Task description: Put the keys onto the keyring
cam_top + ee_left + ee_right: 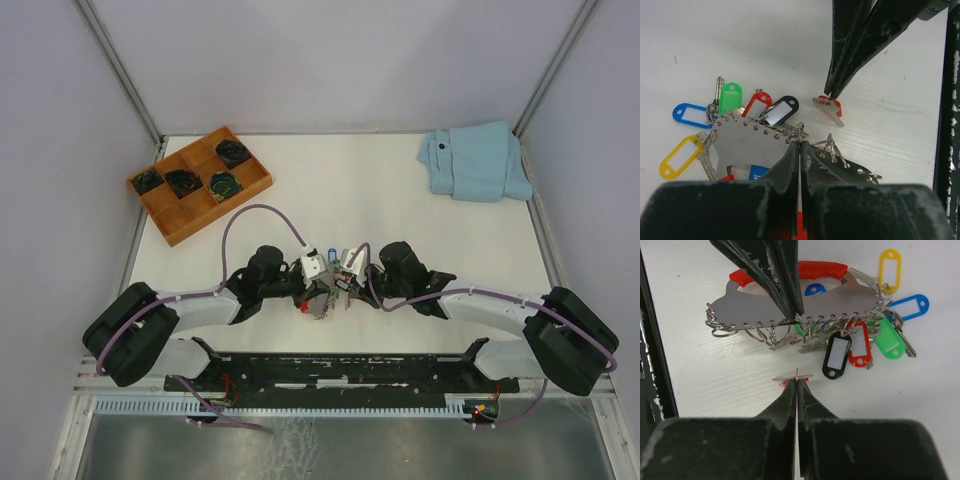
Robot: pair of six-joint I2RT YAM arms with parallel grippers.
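The keyring (750, 145) is a grey metal plate edged with small wire rings, with a red curved band (815, 267) and blue, yellow, black, red and green tags. It lies on the white table between the arms (322, 300). My left gripper (800, 141) is shut on one small ring at the plate's edge; its fingers (780, 285) also show in the right wrist view. My right gripper (797, 380) is shut on a silver key with a red tag (829, 106), held edge-on just off the plate. A green-tagged key (889, 342) lies with the bunch.
A wooden compartment tray (168, 222) with dark coiled items stands at the back left. A light blue folded cloth (475, 162) lies at the back right. White walls enclose the table on three sides.
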